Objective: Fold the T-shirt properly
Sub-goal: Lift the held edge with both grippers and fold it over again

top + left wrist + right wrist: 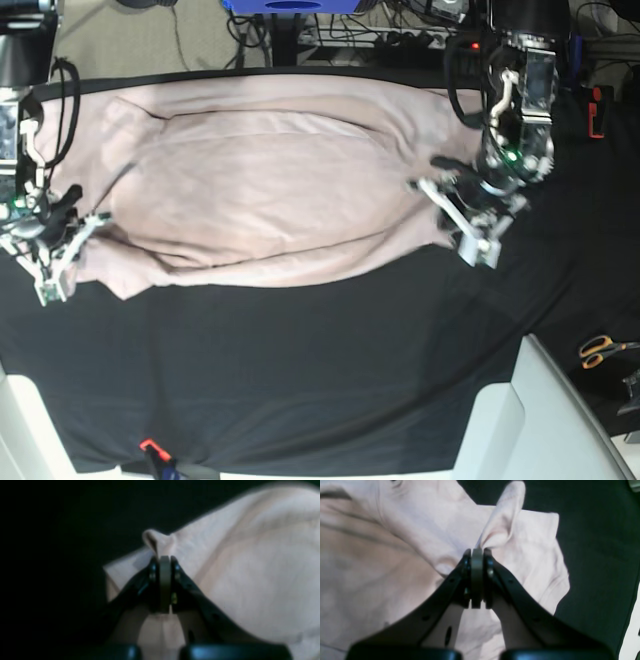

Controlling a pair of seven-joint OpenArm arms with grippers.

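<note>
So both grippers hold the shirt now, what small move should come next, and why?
Probably both carry their pinches toward the near edge together. The left gripper and right gripper are shut on folds at opposite ends of the shirt, which sags between them.

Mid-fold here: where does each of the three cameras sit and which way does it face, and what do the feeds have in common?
Left wrist: sits on the left arm behind the left gripper, looking along its shut fingers at a pinched fold of the T-shirt over the black cloth.
Right wrist: sits behind the right gripper, looking along fingers shut on a shirt fold.
Base: overhead, looking down on the spread shirt with both arms at its ends; the left gripper is on the image's right.
Shared: all three show the pink shirt and the black cloth.
</note>
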